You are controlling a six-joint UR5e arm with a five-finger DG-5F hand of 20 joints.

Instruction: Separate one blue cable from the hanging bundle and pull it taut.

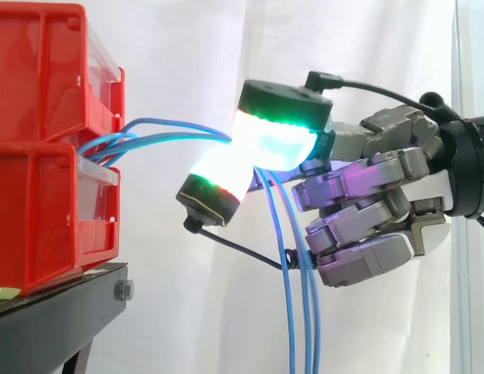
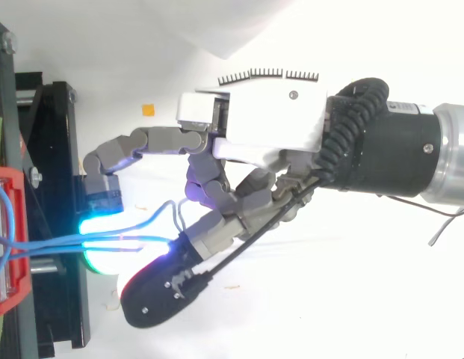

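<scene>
Grip: hand (image 1: pixel 374 199) pinched several blue cables (image 1: pixel 167 136) between its glowing pads (image 1: pixel 277 136).
Advice: it should have kept one, then pulled steadily away from the red bins (image 1: pixel 39 117).

**Inspector:** Colours of the bins (image 1: pixel 39 117) and stand (image 1: pixel 62 300)?
**Assistant:** Bins solid red, stand black. The curtain (image 1: pixel 187 47) behind is plain white.
**Inspector:** And the cables (image 1: pixel 160 139)?
**Assistant:** All light blue, unpatterned.
**Inspector:** The hand (image 2: pixel 261 120)?
**Assistant:** Fingers grey, back plate white. Pads (image 1: pixel 277 136) glow white-cyan, with green and red bands by their black caps.
**Inspector:** Anything else?
**Assistant:** One small orange square (image 2: pixel 148 110) on the white surface (image 2: pixel 329 299).
</scene>
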